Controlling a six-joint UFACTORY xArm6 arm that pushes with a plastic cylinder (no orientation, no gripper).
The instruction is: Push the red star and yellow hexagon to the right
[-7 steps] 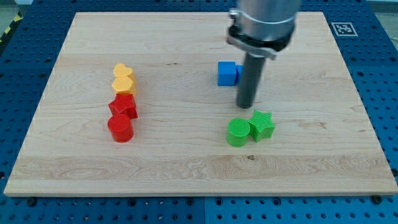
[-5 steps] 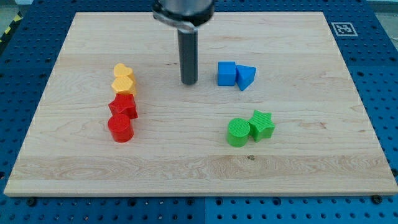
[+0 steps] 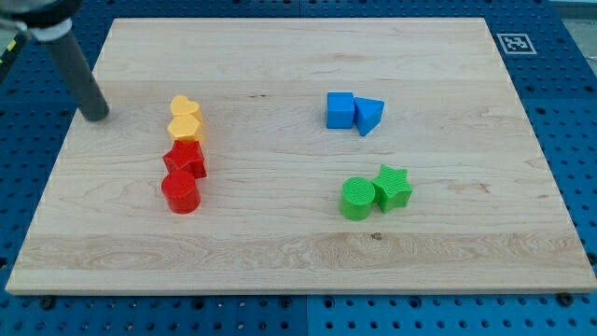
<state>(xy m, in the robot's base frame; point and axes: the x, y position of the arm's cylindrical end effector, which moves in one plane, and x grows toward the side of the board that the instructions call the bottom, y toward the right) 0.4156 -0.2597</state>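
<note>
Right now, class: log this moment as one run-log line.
tip: left of yellow block, apart | red star: untouched | push: not begun

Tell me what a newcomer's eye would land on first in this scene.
Likely the bright blocks in three clusters on the wooden board: a left column of yellow block, red star and red cylinder; a blue cube beside a blue wedge upper right; a green cylinder and green star below them. My tip stands near the left edge, left of the yellow block, touching nothing.
</note>
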